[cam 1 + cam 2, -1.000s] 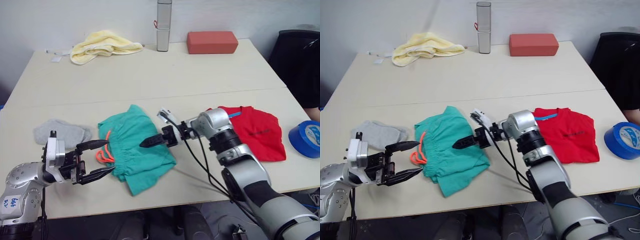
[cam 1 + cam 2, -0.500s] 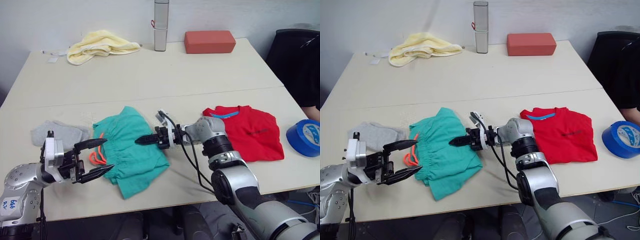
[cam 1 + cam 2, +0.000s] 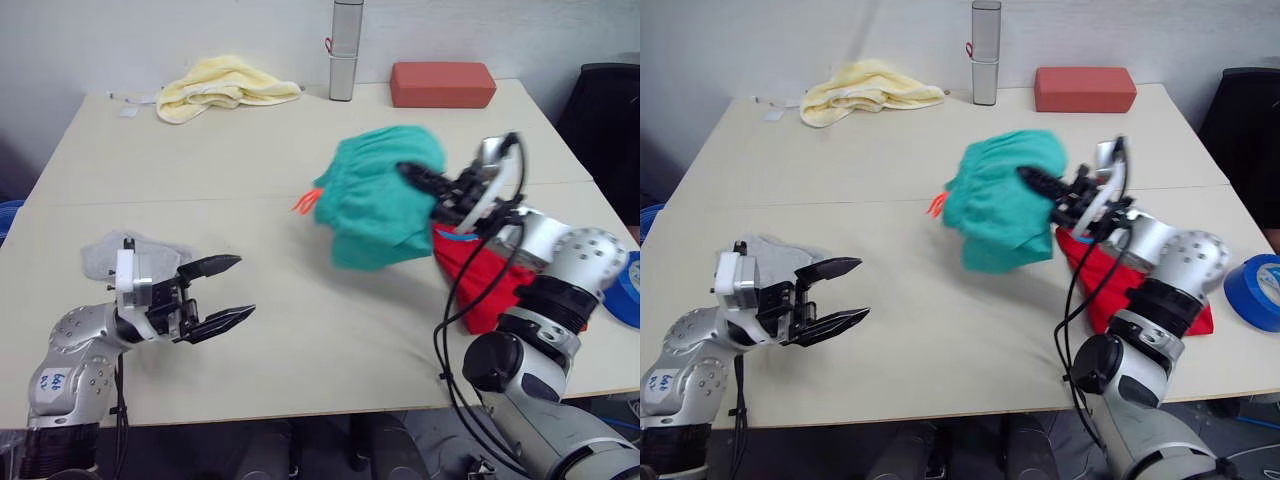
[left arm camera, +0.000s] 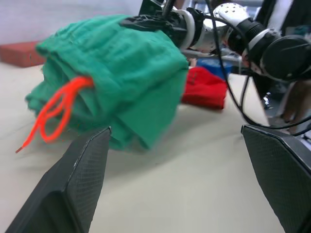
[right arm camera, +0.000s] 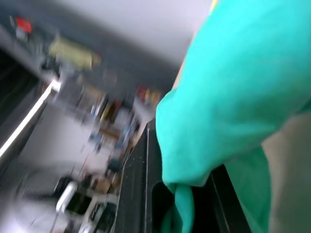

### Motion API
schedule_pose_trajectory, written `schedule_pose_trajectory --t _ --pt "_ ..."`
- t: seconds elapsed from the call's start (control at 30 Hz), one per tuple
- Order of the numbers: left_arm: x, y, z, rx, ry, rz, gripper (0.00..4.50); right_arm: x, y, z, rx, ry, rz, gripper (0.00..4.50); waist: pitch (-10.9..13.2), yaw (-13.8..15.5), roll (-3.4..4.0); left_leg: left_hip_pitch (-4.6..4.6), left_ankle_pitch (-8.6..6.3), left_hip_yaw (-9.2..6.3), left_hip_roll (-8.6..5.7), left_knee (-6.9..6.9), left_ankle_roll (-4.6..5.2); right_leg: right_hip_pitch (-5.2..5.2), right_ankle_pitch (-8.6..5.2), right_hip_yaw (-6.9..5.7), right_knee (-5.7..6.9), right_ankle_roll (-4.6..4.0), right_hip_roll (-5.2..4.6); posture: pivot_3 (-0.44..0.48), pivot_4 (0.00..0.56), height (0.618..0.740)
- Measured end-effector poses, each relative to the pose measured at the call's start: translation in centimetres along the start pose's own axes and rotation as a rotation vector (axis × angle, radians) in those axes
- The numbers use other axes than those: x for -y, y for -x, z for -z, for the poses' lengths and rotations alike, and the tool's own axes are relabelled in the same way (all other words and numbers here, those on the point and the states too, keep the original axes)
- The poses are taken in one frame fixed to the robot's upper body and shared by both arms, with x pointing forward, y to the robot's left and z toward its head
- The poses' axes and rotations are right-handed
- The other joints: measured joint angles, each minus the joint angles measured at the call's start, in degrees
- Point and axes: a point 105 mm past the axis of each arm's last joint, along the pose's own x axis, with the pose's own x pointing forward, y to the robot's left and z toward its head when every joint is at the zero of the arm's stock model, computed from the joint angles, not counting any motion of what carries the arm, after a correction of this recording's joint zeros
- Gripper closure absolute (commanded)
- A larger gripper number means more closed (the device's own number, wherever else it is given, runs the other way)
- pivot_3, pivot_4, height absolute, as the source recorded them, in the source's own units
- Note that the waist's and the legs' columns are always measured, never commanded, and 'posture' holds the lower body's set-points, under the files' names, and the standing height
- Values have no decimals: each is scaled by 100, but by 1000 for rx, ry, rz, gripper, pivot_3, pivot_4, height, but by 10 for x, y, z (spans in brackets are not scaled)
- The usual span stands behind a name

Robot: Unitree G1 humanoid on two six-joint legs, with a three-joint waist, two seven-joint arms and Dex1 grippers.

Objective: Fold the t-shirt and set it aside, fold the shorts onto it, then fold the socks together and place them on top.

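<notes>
One garment aloft: your right gripper (image 3: 425, 178), clamped on the shorts (image 3: 378, 195), has swung them off the table (image 3: 300, 330) toward the t-shirt (image 3: 490, 285);
Left gripper (image 3: 222, 292): jaws wide, holding nothing, beside the socks (image 3: 130, 252);
Meaning: shorts next go onto the red shirt.

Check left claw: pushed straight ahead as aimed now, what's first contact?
Likely the shorts, hanging from the right claw dead ahead of the open left claw. Bare table lies between; depth is uncertain.

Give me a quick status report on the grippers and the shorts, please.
Right gripper shut on the shorts, carried in the air beside the t-shirt. Left gripper open, hovering by the socks. Nothing in the way.
</notes>
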Motion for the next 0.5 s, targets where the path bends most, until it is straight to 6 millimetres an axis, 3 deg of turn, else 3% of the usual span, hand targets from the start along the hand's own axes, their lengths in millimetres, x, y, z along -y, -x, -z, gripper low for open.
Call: schedule_pose_trajectory --t 0.1,0.2,0.37,0.5 --pt "0 -12 -2 18 3 48 0 -6 26 -29 208 54 52 4473 7 -26 12 1 1 8 0 -1 0 -2 0 3 5 1 4 0 150 740" --pt "0 -16 -3 19 11 72 0 -7 51 -43 367 89 108 4473 8 -15 14 4 6 9 1 -1 -1 0 0 3 11 1 8 0 150 740" --pt "-3 -18 -1 17 39 100 0 15 100 -37 561 78 291 4473 9 4 15 4 12 14 -3 0 10 2 4 11 11 9 6 0 150 740" --pt "-7 -22 -2 22 43 125 0 30 125 -19 668 0 432 4473 10 -1 16 8 14 15 -2 -1 11 2 5 14 13 10 6 0 150 740"
